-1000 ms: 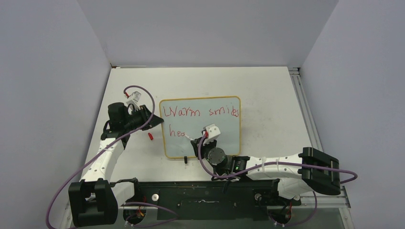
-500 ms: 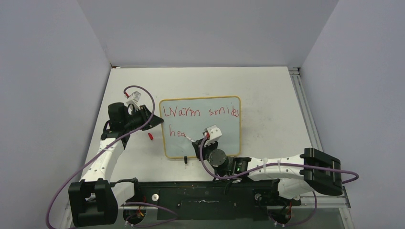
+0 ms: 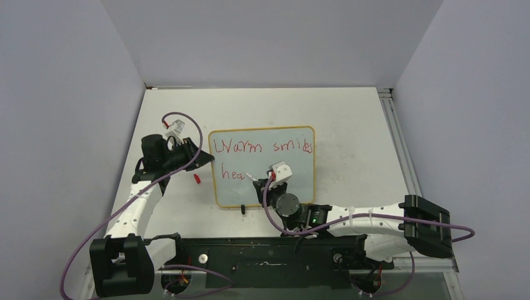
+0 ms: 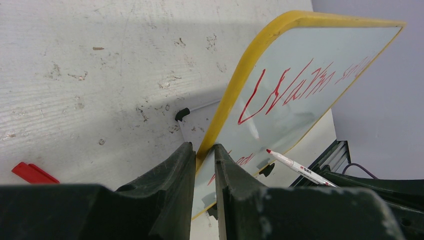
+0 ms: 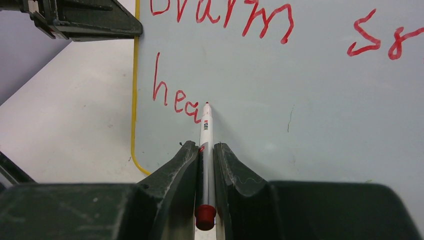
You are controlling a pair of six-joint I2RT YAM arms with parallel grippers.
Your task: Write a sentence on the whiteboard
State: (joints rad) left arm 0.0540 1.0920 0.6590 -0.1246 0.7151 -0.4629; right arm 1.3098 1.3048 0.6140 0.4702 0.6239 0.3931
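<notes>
The whiteboard [image 3: 284, 165] lies in the middle of the table, pale with a yellow frame [image 4: 250, 65]. Its red sentence [image 3: 262, 147] reads "Warm smiles" on top and "hea" [image 5: 175, 100] below. My left gripper [image 4: 204, 152] is shut on the board's left frame edge [image 3: 211, 164]. My right gripper [image 5: 206, 150] is shut on a white marker [image 5: 205, 135] with a red end. The marker tip [image 5: 206, 104] sits just right of the "a". The marker also shows in the left wrist view [image 4: 295, 166].
A red marker cap [image 3: 197, 179] lies on the table left of the board; it also shows in the left wrist view [image 4: 32, 173]. One black foot [image 3: 242, 209] sticks out at the board's near edge. Grey walls enclose the table.
My right gripper has shifted slightly right with the marker. The lower line still reads "hea". The left arm has not moved.
</notes>
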